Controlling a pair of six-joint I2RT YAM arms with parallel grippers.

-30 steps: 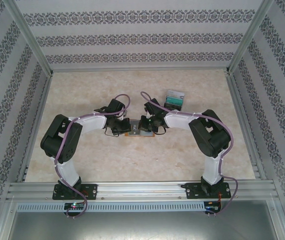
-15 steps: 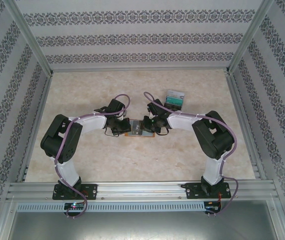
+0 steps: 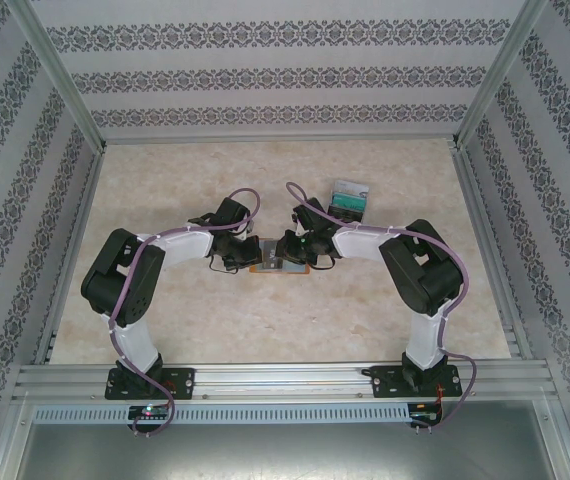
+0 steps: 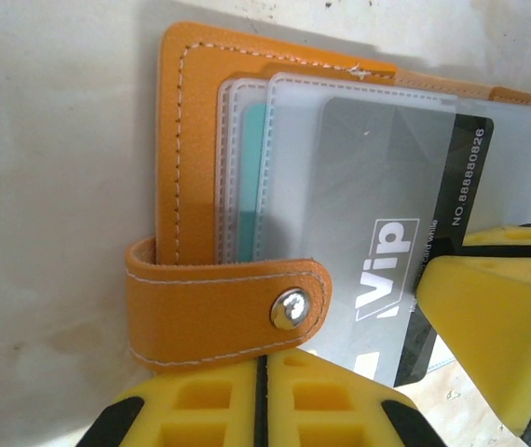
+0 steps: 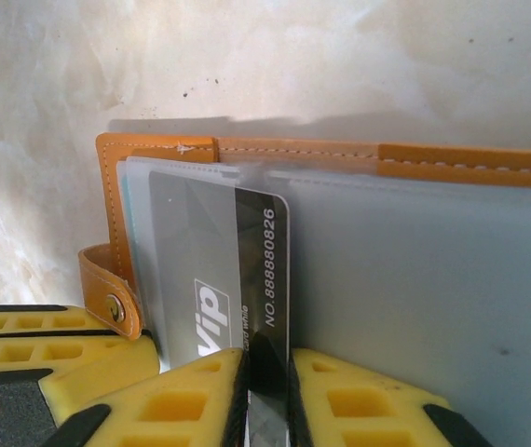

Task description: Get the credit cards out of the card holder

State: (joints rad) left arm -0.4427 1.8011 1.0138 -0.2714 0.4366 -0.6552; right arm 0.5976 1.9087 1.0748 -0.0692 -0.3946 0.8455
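The orange card holder (image 3: 270, 263) lies open on the table between both arms, its snap strap (image 4: 219, 312) at the left end. A dark grey VIP credit card (image 4: 368, 205) sticks partway out of a frosted pocket, and a teal card (image 4: 256, 168) sits in a pocket behind it. My left gripper (image 4: 267, 368) is shut with nothing between its pads, its tips against the strap edge. My right gripper (image 5: 267, 358) stands a narrow gap apart, with the card's black number strip (image 5: 264, 251) between its pads.
A clear box (image 3: 348, 198) with teal and black contents stands just behind the right arm's wrist. The right half of the card holder (image 5: 433, 307) is a frosted sleeve lying flat. Patterned walls and metal rails bound the table.
The right gripper's jaws have parted slightly from fully shut and now flank the card's black strip. The right gripper has stayed in place. The left arm has not moved.
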